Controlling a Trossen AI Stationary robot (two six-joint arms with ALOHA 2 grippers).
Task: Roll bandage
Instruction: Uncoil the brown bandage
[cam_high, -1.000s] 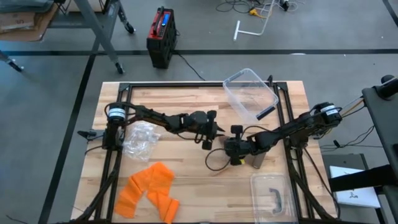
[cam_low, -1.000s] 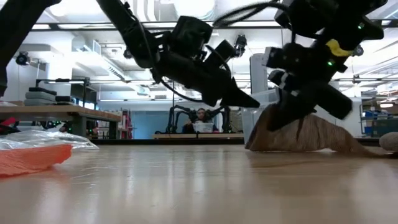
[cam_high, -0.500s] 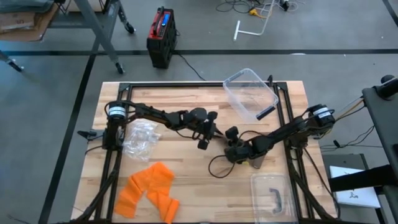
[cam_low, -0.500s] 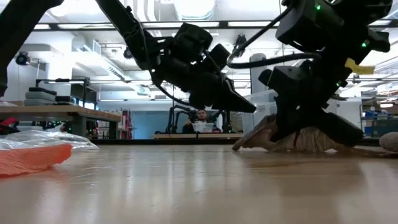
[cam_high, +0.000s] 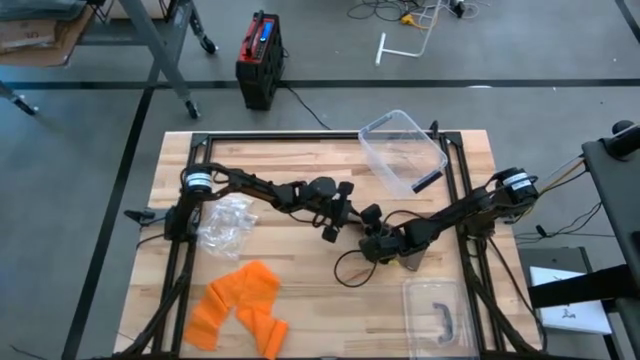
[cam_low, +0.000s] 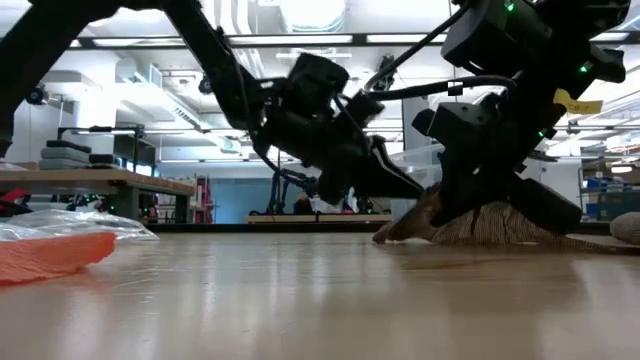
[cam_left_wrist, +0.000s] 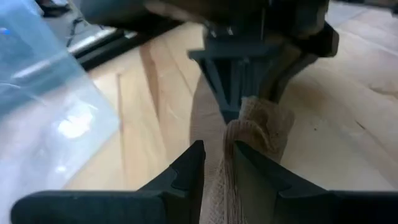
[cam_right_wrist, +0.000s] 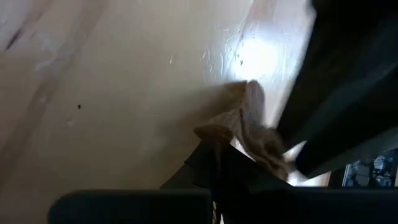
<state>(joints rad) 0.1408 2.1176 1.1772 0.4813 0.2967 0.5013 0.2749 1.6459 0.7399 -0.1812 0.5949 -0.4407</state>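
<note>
The right gripper (cam_high: 378, 250) sits low over the middle of the table (cam_high: 320, 300), its fingers clenched on one end of the tan bandage (cam_low: 490, 225). In its own wrist view a bunched tip of the cloth (cam_right_wrist: 239, 124) sticks out just past the closed fingertips, pressed close to the wood. The rest of the bandage trails away from this gripper toward the right arm's base, lying as a crumpled strip on the tabletop.

The left gripper (cam_high: 333, 228) hovers just beside the right one, tips pointing at it (the two nearly meet). Its fingers (cam_left_wrist: 186, 174) stand a narrow gap apart, with the bandage (cam_left_wrist: 255, 134) lying in and beyond that gap; whether they actually pinch the cloth I cannot tell. Directly ahead of them is the other arm's dark gripper, holding the same fold.

Behind the left gripper, toward that arm's base, lies a crinkled clear plastic bag (cam_high: 226, 222), and nearer the table's front edge a pile of orange cloth (cam_high: 242, 305). Beyond the right gripper, at the far edge, a clear plastic box (cam_high: 402, 150) rests tilted; its lid (cam_high: 438, 312) lies flat at the near right corner.
</note>
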